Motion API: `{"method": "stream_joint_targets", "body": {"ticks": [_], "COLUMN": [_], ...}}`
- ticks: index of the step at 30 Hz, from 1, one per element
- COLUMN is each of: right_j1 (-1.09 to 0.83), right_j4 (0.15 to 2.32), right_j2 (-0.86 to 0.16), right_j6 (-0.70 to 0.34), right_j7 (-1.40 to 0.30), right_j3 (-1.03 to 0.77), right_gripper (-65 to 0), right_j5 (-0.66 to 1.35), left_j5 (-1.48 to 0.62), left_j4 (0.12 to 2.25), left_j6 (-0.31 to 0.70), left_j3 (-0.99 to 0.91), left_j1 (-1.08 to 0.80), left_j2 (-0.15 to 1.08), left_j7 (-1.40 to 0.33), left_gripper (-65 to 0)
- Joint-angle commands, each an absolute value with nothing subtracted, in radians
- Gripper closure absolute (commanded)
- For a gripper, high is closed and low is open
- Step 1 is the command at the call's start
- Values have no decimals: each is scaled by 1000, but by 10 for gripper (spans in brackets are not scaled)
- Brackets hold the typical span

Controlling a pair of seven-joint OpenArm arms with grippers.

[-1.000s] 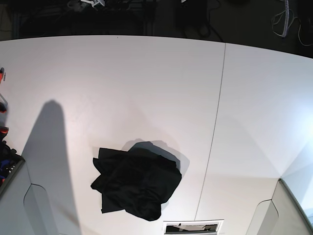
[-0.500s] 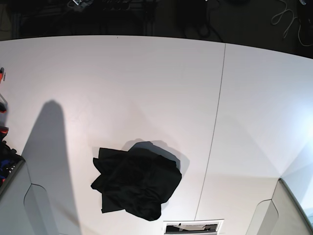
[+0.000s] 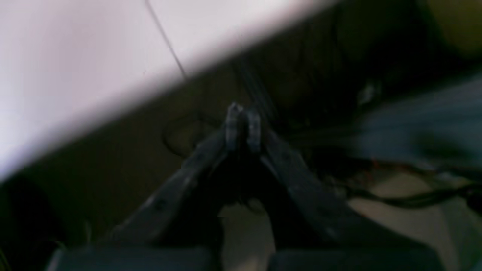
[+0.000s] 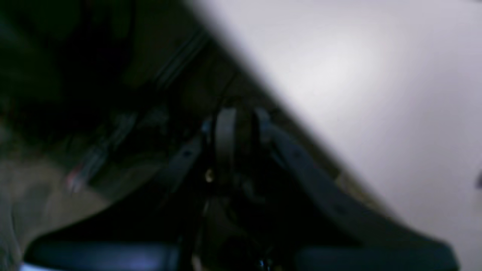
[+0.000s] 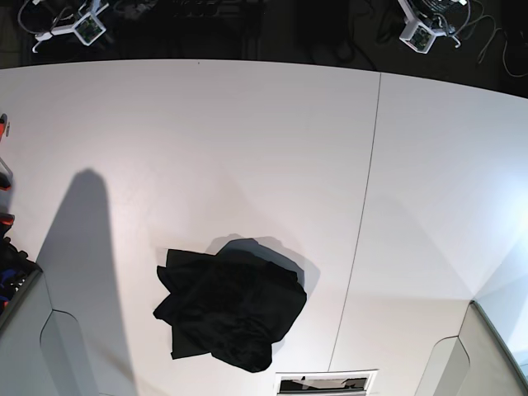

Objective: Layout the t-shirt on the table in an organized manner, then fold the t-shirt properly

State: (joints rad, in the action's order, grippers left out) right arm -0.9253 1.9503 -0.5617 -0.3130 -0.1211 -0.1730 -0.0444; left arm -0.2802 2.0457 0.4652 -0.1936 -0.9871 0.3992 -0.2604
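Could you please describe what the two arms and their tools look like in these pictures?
Both wrist views are blurred. The left tool has two dark grey, slim tapering fingers with paler grey tips. The right tool has similar dark fingers with narrow, paler grey tips. In the base view, white box-shaped arm parts with looping cables show at the far edge of the big white smooth table.

Both wrist views blurred, t-shirt (image 5: 229, 309) crumpled with its graphic hidden, right gripper (image 4: 237, 124) jaw gap indistinct, floor cables beyond table (image 5: 247, 148) unclear
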Motion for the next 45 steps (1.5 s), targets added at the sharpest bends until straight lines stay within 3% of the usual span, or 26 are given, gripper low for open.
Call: {"method": "stream_joint_targets", "body": {"ticks": [1,5,8,12,15,25,34,40,45], "right_j1": [-920,-823,-725,-600,-517,-418,-278,-57,97], "right_j4": [1981,2012,2009,1984,1957,1922,1790,1584,1441], "right_j2": [-570,-570,-570,-566,-550,-480,-459,-392,-291], "right_j6": [-283,-235,-227,-228,-228,-231,-234,-293,-347], "right_j7": [-106,-118,-193,-259,-270,-315,-315,-315,-314], "right_j3": [-204,-281,-308,-305,-303,-303,-303,-303,-303], "right_gripper": [-83,-91,-151,-297,-324,-324,-324,-324,-324], "right_j5": [-12,80,166,263,273,273,279,308,326], "left_j5": [-300,-361,-379,-379,-378,-378,-385,-383,-337], "left_j4": [2089,2173,2186,2186,2186,2176,2072,1921,1718], "left_j6": [469,463,458,457,457,456,438,438,437], "left_j3": [-212,-245,-244,-244,-244,-244,-209,-39,147], "left_j1": [-1003,-995,-995,-984,-957,-856,-675,-400,-117], "left_j2": [405,422,441,467,501,616,630,623,535], "left_j7": [-250,-252,-252,-252,-267,-296,-296,-288,-289], "left_gripper": [-15,-16,-33,-184,-292,-297,-297,-297,-297]}}
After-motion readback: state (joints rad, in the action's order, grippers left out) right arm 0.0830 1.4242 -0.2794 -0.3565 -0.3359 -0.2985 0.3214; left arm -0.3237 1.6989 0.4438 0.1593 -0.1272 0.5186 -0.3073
